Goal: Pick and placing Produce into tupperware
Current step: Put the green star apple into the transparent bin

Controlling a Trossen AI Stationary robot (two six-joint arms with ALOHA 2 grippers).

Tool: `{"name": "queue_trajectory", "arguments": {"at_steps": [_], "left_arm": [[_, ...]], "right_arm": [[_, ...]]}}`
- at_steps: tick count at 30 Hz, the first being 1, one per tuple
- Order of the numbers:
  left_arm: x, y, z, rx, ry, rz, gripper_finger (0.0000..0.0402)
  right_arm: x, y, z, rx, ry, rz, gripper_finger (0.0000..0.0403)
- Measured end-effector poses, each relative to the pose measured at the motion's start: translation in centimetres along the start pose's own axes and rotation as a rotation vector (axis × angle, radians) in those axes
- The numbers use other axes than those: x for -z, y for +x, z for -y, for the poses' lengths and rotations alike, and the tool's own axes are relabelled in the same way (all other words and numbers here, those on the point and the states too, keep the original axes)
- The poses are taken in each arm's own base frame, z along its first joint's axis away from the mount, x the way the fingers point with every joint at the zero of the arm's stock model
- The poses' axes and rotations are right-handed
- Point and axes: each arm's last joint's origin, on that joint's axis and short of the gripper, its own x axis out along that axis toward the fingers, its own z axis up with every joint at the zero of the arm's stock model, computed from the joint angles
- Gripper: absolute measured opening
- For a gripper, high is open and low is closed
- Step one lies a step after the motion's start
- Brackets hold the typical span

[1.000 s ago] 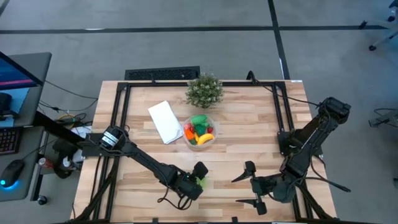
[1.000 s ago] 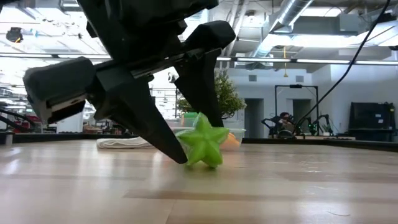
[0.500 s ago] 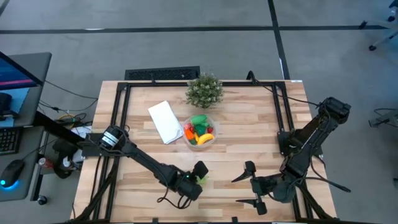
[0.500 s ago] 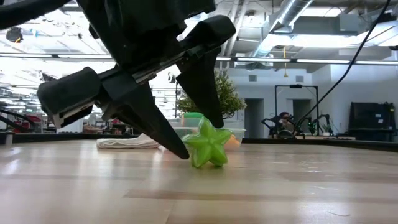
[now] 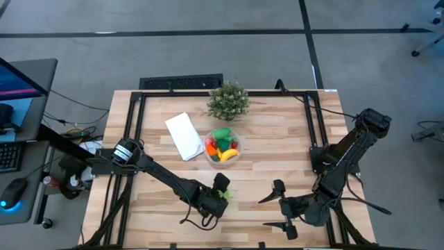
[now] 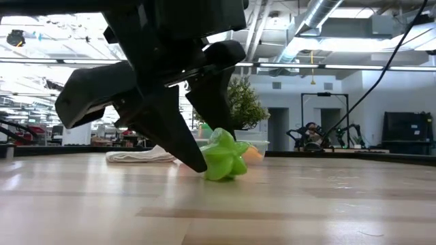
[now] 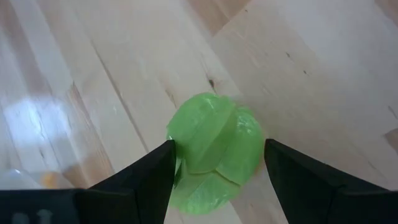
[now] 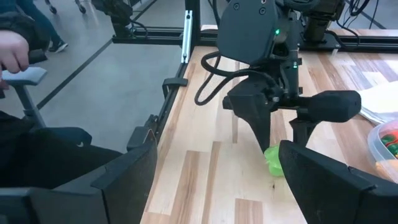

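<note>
Left end effector (image 6: 197, 160) set astride green star-shaped produce piece (image 6: 223, 156), on the table (image 6: 286, 204).

Fingers are seen either side of the piece, apparently touching; it rests on the table between them, so a firm grip cannot be told. Tupperware (image 5: 222, 146), already part filled, lies well beyond the fingertips. Right end effector (image 5: 279, 208) is parked wide, empty, off to the side.
</note>
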Motion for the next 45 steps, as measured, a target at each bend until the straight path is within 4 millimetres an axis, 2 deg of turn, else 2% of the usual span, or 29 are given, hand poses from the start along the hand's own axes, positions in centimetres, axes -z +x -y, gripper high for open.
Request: {"name": "queue_trajectory", "arguments": {"at_steps": [5, 11, 18, 22, 27, 32, 45], "left_arm": [[-0.1, -0.2, 0.1, 0.042, -0.138, 0.003, 0.0233], [-0.9, -1.4, 0.3, 0.107, -0.273, -0.041, 0.0233], [-2.4, -3.2, 1.6, 0.084, -0.075, -0.024, 0.0233], [-2.4, -3.5, 1.7, 0.057, -0.006, -0.033, 0.0233], [-2.1, -3.3, 1.3, 0.044, 0.009, -0.063, 0.0233], [-1.6, -2.8, 0.2, 0.102, -0.028, -0.082, 0.024], [-1.4, -2.4, -0.7, 0.129, -0.054, -0.082, 0.0291]], "right_arm": [[0.0, 0.0, 0.0, 0.0, 0.001, 0.001, 0.0328], [0.0, 0.0, 0.0, 0.0, 0.001, 0.0, 0.0328], [0.1, 0.0, 0.0, -0.002, 0.003, -0.001, 0.0328], [0.1, 0.0, -0.1, -0.005, 0.009, -0.003, 0.0328], [0.1, 0.0, -0.1, -0.004, 0.009, -0.003, 0.0328], [0.1, 0.0, -0.1, -0.004, 0.008, -0.003, 0.0328], [0.1, 0.0, -0.1, -0.004, 0.005, -0.005, 0.0328]]}}
